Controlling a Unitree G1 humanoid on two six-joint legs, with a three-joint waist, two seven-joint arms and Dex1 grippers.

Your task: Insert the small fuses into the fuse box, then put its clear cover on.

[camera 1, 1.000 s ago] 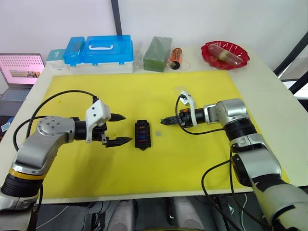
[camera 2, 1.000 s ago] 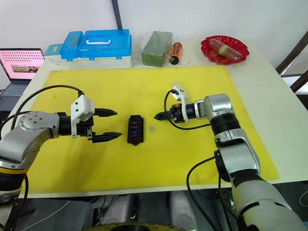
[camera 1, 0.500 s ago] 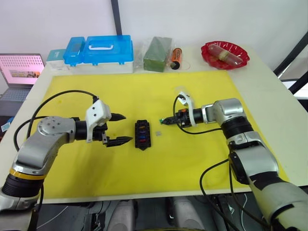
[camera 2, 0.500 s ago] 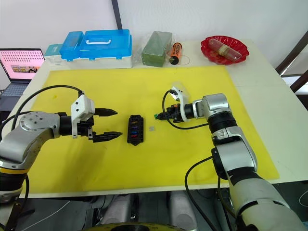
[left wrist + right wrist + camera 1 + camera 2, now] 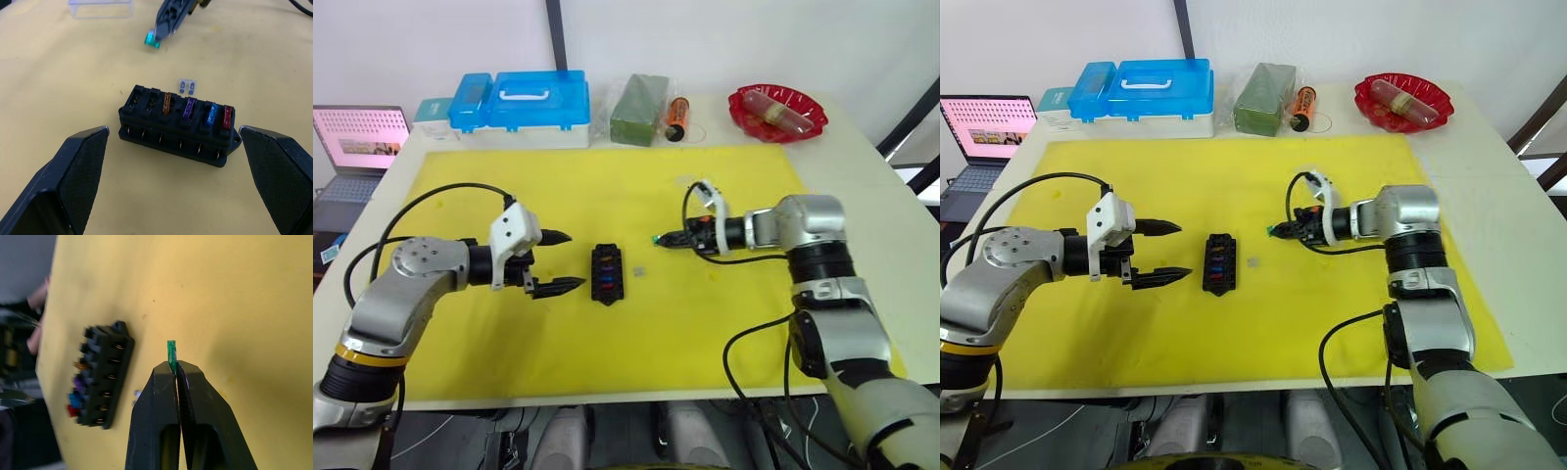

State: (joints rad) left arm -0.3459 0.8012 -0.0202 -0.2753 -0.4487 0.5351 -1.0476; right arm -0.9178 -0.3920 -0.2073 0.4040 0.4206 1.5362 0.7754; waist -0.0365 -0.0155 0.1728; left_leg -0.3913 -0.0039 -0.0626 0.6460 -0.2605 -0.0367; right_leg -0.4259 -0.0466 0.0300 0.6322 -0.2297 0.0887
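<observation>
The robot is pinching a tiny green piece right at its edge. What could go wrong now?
The right gripper pinches the tiny green plastic fuse by one end only, so it might slip or twist on the way.

Nothing holds the small black plastic fuse box; the open left gripper hangs beside it, so pushing might slide it.

A small grey fuse lies loose beside the box and could get knocked away.

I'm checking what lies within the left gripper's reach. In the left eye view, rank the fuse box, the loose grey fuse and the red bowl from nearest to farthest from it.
From the left gripper:
1. Fuse box, just off its fingertips on the yellow mat.
2. Grey fuse, on the mat just beyond the box.
3. Red bowl, at the table's far right corner.
</observation>
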